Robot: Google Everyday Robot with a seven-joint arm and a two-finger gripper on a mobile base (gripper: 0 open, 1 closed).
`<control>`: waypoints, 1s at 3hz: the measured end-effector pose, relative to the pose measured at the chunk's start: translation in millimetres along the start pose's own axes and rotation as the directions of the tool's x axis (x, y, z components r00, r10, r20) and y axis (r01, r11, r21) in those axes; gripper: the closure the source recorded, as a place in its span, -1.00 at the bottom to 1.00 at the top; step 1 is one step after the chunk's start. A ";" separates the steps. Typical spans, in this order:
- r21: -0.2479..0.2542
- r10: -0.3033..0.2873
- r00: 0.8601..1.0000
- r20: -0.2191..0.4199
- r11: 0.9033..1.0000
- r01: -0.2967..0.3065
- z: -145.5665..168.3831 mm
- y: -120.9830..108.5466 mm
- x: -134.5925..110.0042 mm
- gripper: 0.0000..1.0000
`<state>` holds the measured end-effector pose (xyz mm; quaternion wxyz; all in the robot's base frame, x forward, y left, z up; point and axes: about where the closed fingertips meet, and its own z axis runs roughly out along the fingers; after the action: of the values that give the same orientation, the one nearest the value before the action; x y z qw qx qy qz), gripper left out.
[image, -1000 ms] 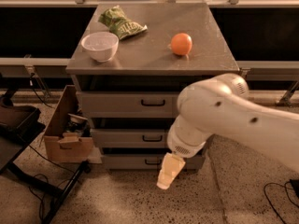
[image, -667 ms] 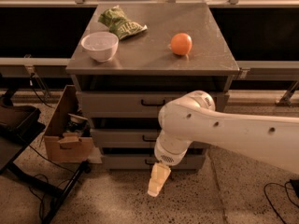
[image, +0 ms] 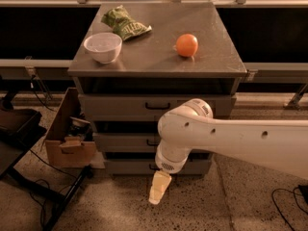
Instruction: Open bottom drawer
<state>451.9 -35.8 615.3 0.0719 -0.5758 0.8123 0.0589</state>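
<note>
we see the gripper hanging low before the grey cabinet, just under the front of the bottom drawer and pointing at the floor; whether it is open or closed we cannot tell. the bottom drawer is the lowest of three grey fronts and looks pushed in, its middle hidden behind the white arm. on the cabinet top sit a white bowl, an orange and a green bag; a cardboard box stands at the cabinet's left side
</note>
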 end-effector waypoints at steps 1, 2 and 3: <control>0.004 0.030 0.999 -0.021 1.000 -0.030 39.2 -14.6 12.9 -1.00; 0.031 0.034 0.999 -0.023 0.999 -0.034 78.0 -44.1 35.0 -1.00; 0.062 0.054 0.994 -0.093 0.997 -0.049 121.1 -78.0 66.4 -1.00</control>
<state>509.8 -101.5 483.0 0.0490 -0.5544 0.8307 0.0091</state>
